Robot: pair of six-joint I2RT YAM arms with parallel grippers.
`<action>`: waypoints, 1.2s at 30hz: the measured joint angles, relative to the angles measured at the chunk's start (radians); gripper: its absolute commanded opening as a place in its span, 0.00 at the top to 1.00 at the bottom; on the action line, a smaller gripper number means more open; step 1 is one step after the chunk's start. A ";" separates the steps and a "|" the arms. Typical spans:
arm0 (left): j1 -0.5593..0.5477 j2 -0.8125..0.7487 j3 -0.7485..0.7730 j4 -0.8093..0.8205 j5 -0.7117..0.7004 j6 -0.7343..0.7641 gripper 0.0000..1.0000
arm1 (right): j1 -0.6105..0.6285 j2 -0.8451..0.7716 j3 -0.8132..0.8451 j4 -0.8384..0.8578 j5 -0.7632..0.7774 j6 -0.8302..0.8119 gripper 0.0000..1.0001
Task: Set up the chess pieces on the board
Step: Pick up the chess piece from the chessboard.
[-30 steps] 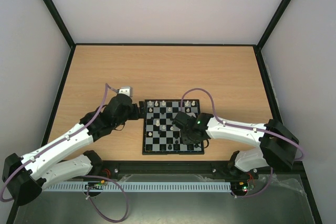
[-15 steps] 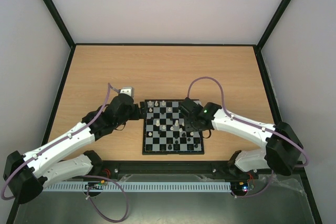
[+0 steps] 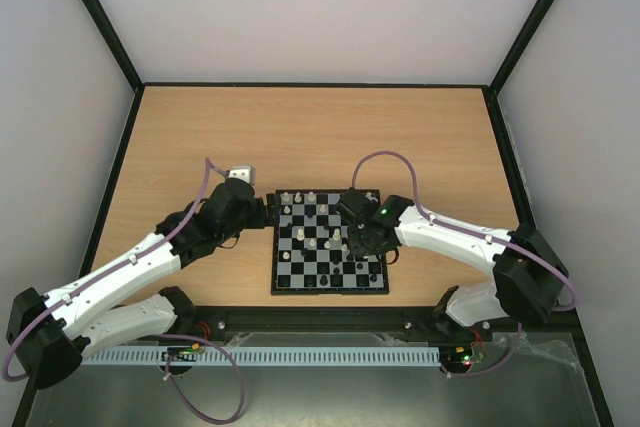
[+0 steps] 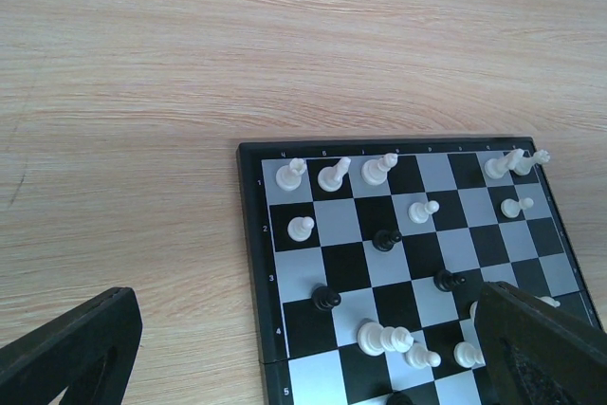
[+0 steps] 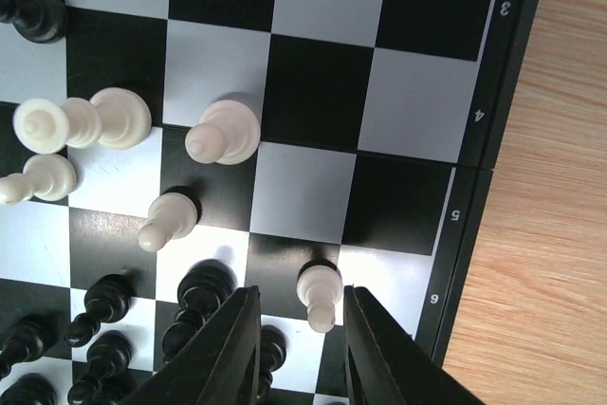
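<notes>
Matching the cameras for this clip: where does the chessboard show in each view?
Top external: the board lies low centre on the wooden table.
Left wrist: lower right, cut by the bottom edge.
Right wrist: fills most of the frame, table at right.
Shared landmark: the board's thin black border against the wood.

One board [image 4: 337, 223]; two arms [image 3: 130, 272] [image 3: 450, 242]; pieces [image 4: 302, 227] uncountable.

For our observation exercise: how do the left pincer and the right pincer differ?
The left pincer gapes wide beside the chessboard; the right pincer is barely parted. The left pincer holds nothing; the right pincer brackets a white pawn on the chessboard. Both have black fingers.
</notes>
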 measured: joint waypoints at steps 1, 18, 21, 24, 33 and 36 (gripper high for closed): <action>0.000 0.000 0.000 0.000 0.000 0.000 0.01 | 0.000 0.002 -0.002 0.001 -0.005 0.000 0.75; 0.000 0.000 0.000 0.002 0.000 0.001 0.01 | 0.000 0.042 -0.042 0.014 -0.029 0.009 0.86; 0.002 0.001 0.000 0.003 0.000 0.001 0.01 | 0.000 0.050 -0.048 0.014 -0.033 0.010 0.91; 0.005 0.001 0.000 0.004 0.000 0.002 0.01 | 0.000 0.050 -0.048 0.015 -0.032 0.011 0.92; 0.026 0.000 0.000 0.004 0.000 0.009 0.01 | -0.096 0.049 0.054 0.006 0.003 -0.019 0.95; 0.033 -0.002 0.000 0.004 0.000 0.018 0.01 | -0.159 0.060 0.117 0.006 0.021 -0.050 0.95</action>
